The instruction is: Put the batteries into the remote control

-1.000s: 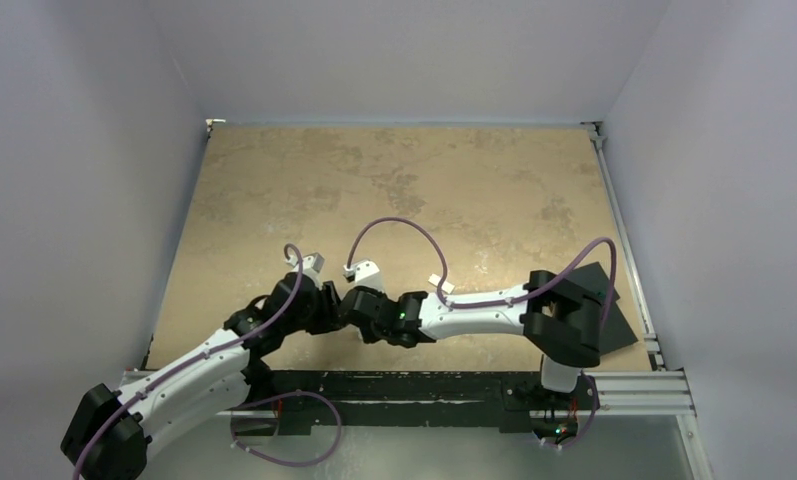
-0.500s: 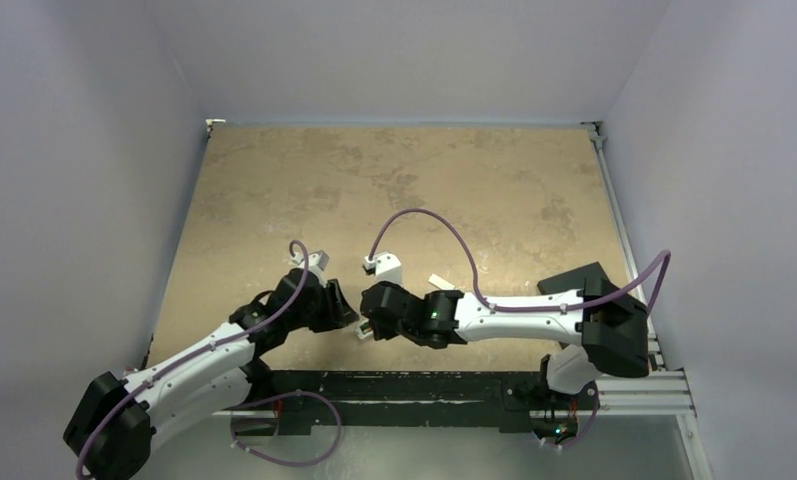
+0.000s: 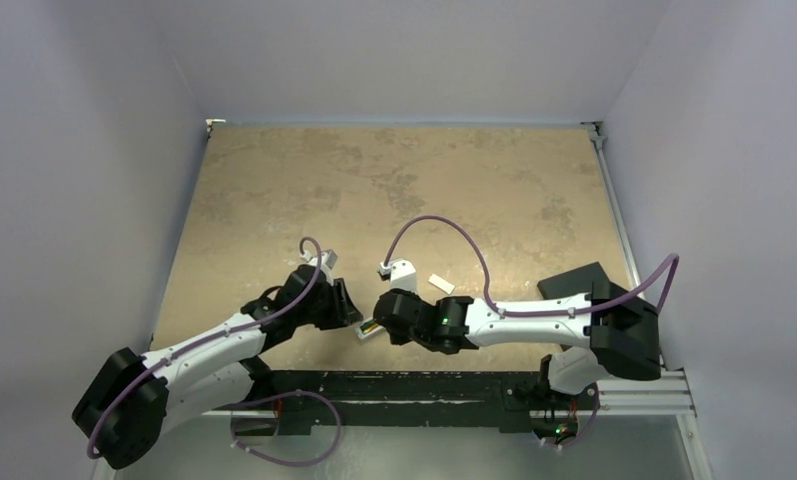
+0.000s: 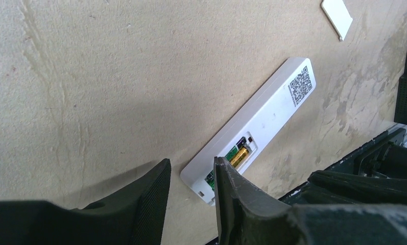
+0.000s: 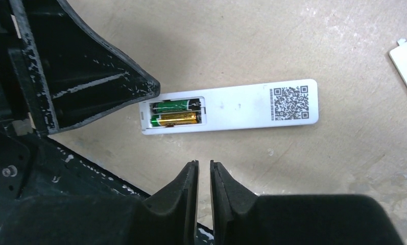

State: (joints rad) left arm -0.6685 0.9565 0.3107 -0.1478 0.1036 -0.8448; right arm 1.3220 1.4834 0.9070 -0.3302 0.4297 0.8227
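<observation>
The white remote control (image 5: 242,107) lies back-up on the table near its front edge, with its battery recess uncovered. Two batteries lie side by side in the recess, a dark green one (image 5: 173,106) and a gold one (image 5: 178,120). The remote also shows in the left wrist view (image 4: 265,115), and a sliver of it shows from above (image 3: 367,328). My left gripper (image 4: 191,176) is open and empty, just above the remote's recess end. My right gripper (image 5: 201,166) is empty, its fingers only a thin slit apart, on the near side of the remote.
The loose white battery cover (image 3: 441,283) lies on the table beyond the right wrist and shows in the left wrist view (image 4: 337,18). A black flat pad (image 3: 574,280) lies at the right edge. The black front rail (image 3: 404,385) runs close below both grippers.
My right gripper has drawn back to the right, away from the left gripper. The left gripper has shifted slightly right towards the remote's end. The remote's end now shows between them.
</observation>
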